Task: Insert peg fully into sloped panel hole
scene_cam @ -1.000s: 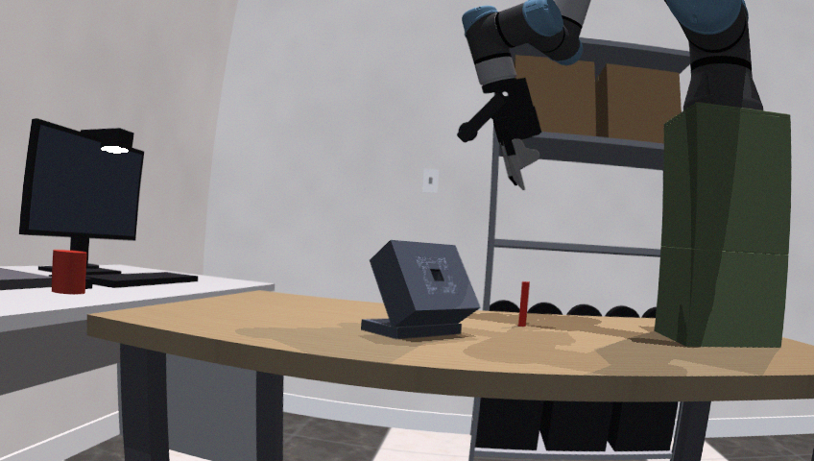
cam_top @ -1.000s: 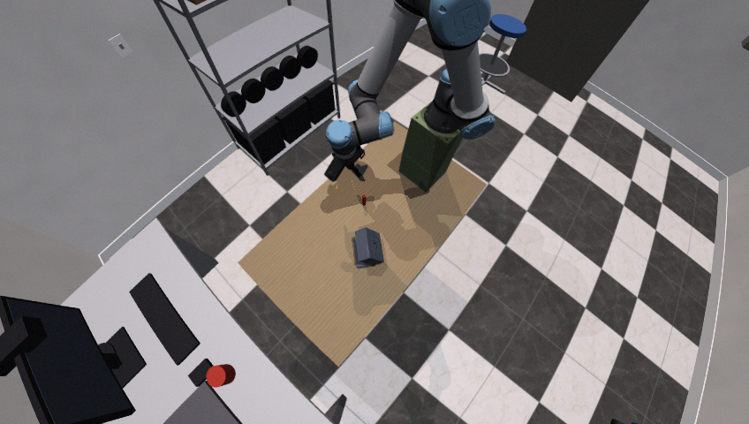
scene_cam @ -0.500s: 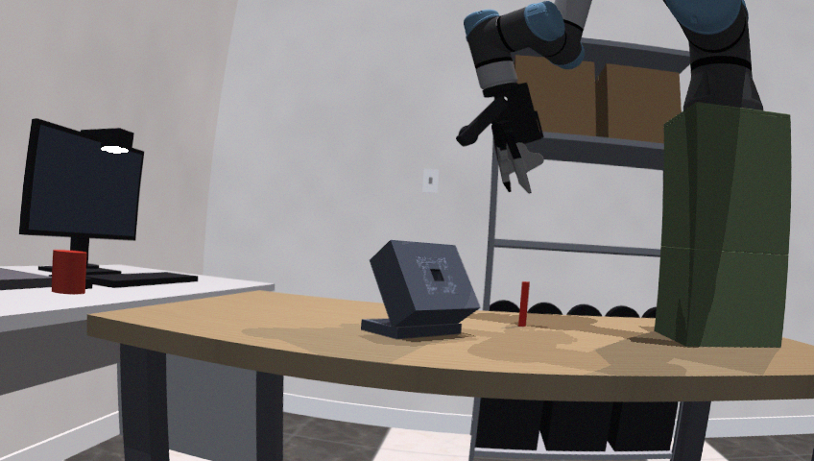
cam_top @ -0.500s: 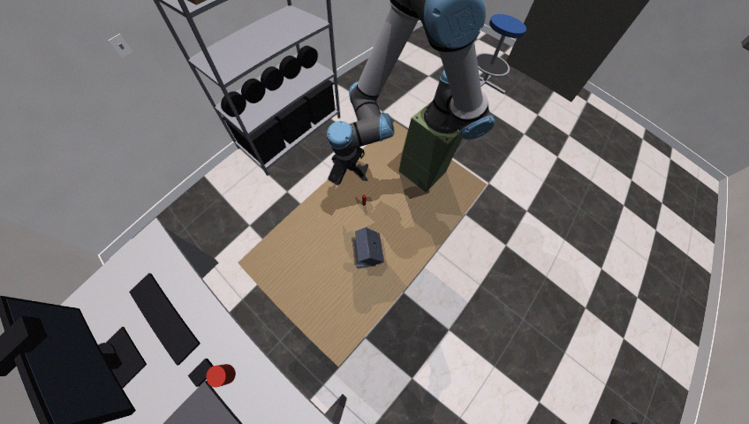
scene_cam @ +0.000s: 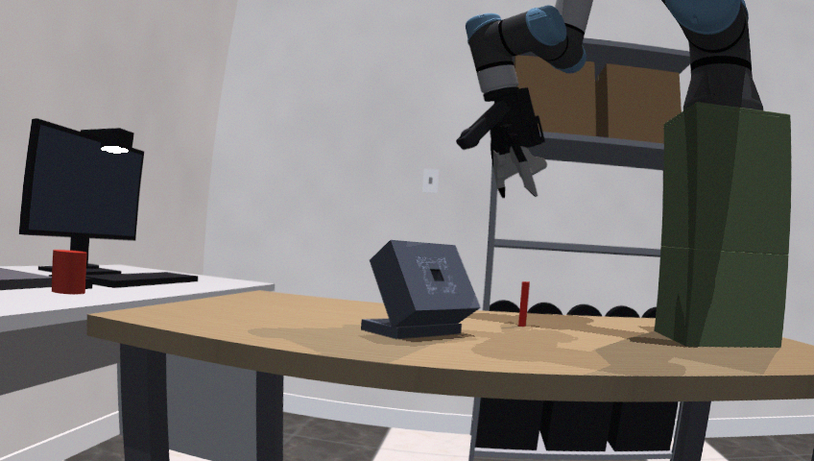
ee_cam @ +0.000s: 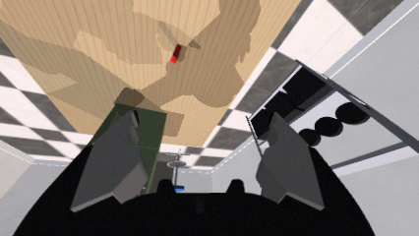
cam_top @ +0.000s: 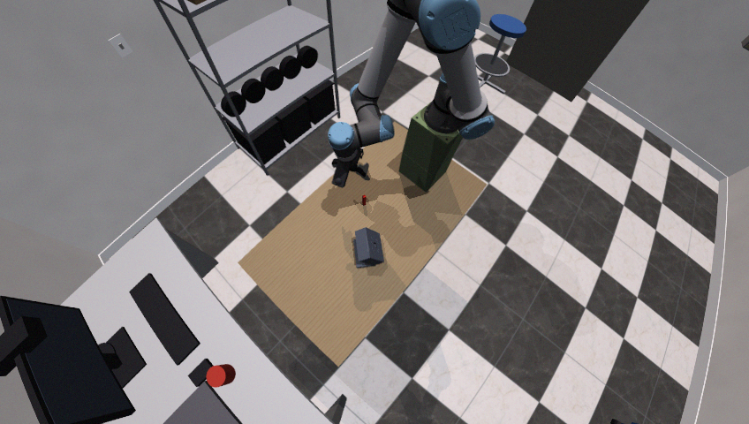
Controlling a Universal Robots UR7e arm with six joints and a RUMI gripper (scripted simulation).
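gripper (scene_cam: 518,185) high over desk (scene_cam: 285,336), jaws fully open, empty
peg (scene_cam: 523,296) upright at panel's (scene_cam: 425,283) 3 o'clock; hole tiny in top view.

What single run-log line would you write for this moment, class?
phase: approach | gripper: open, empty, above table | peg: upright on table, untouched | sloped panel: hole empty | next: likely descend to peg

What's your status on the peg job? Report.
Gripper open, empty, high above the table. Red peg upright on the table, untouched, beside the sloped panel; hole unfilled. Nothing seen between gripper and peg.
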